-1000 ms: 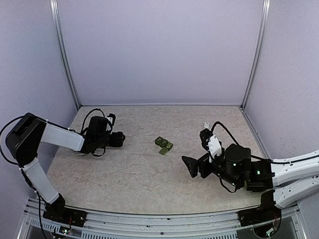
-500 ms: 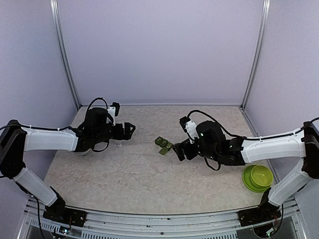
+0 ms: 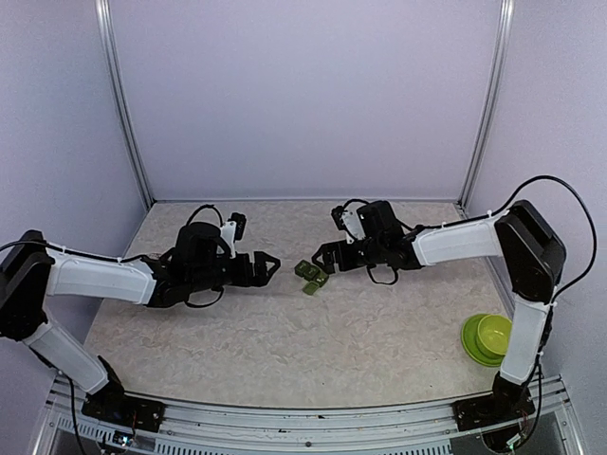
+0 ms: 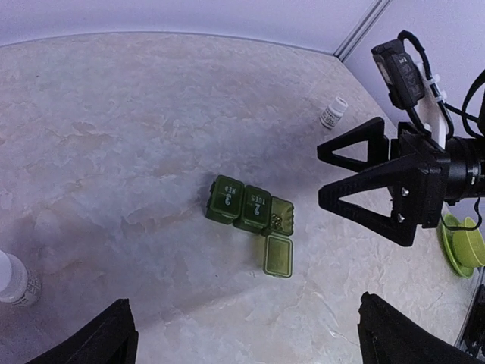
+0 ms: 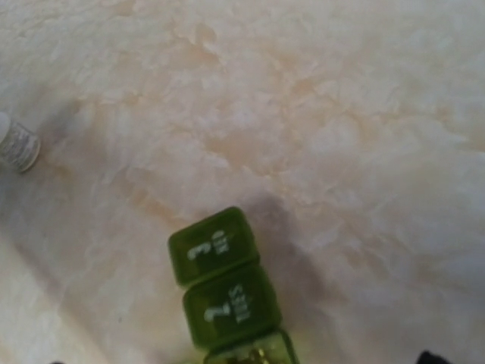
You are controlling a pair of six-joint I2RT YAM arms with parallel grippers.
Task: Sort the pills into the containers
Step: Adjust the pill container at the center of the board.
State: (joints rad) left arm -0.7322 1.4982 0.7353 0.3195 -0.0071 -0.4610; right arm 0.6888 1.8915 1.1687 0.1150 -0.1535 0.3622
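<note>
Organizer (image 3: 311,275) lies on the table between the two arms, and its long axis runs about from one gripper toward the other, a little slanted. The right gripper (image 3: 323,257) is the nearer one: it hangs just beside the organizer's right end, jaws wide apart and empty, and its wrist camera sees the organizer at the bottom edge of the view. The left gripper (image 3: 269,264) stands off the organizer's left end, near but clearly apart, also spread wide with nothing in it. There is one organizer with three cells: two are shut, and the one at the right end has its lid (image 4: 278,255) flipped open toward the near side. Pills (image 4: 276,221) show inside that cell, too small to count. One bottle (image 4: 333,112) stands beyond the organizer's right end, a second bottle (image 4: 13,277) well off its left end, and one green bowl (image 3: 489,337) far to its right.
</note>
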